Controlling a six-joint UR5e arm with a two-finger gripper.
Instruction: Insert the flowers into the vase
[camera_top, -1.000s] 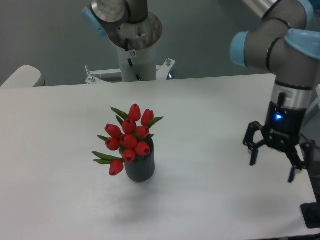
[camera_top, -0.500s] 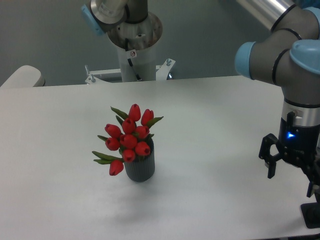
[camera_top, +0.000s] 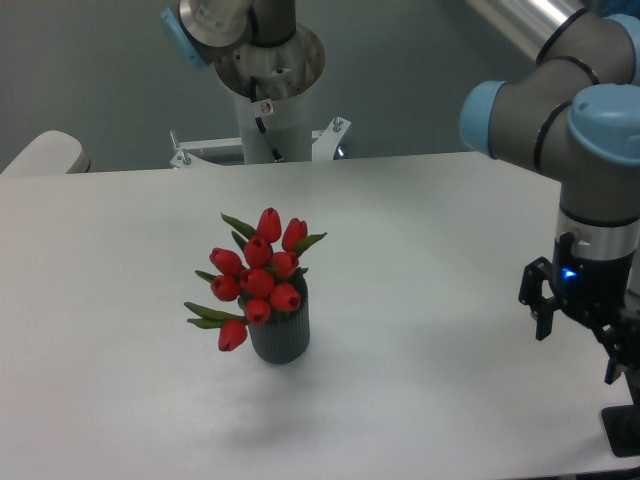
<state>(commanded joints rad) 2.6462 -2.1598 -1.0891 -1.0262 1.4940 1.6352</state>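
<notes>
The flowers (camera_top: 257, 277), a bunch of red tulip heads with green leaves, stand upright in the vase (camera_top: 280, 335), a small dark grey ribbed cylinder on the white table left of centre. The stems are hidden inside it. My gripper (camera_top: 578, 351) hangs far off at the right edge of the table, well apart from the vase. Its dark fingers (camera_top: 541, 312) are spread open with nothing between them.
The arm's base column (camera_top: 272, 95) rises behind the table's far edge. A pale rounded object (camera_top: 42, 155) sits at the far left. A dark block (camera_top: 622, 430) is at the bottom right corner, just below the gripper.
The gripper has moved right toward the table's edge, away from the vase, in the last half second. Flowers and vase have not moved.
</notes>
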